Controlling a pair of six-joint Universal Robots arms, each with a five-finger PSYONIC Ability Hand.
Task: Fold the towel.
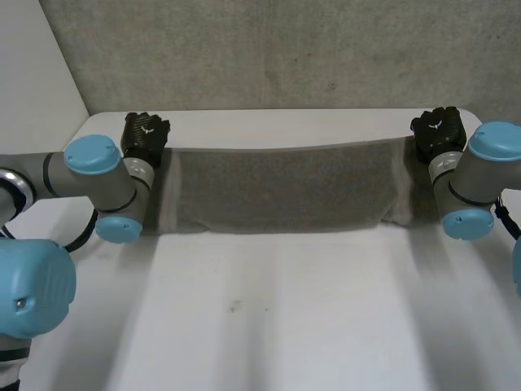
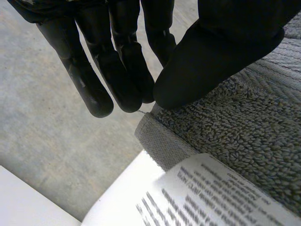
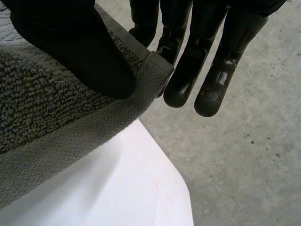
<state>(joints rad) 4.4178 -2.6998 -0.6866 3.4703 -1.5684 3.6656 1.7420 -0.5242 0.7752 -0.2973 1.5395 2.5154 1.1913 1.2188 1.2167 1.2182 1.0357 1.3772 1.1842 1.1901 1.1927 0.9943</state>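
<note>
A white counter (image 1: 269, 309) lies bare on its near side. Across its far part a grey towel (image 1: 285, 191) spans from hand to hand as a long band. The left hand (image 1: 145, 134) has one far corner of it, pinched between the thumb and straight fingers (image 2: 124, 80), with a printed label (image 2: 211, 193) on the towel just below the thumb. The right hand (image 1: 438, 130) has the other far corner, its thumb on top and its fingers (image 3: 188, 80) behind the hem. Beyond the fingers stands a grey concrete wall (image 1: 269, 49).
</note>
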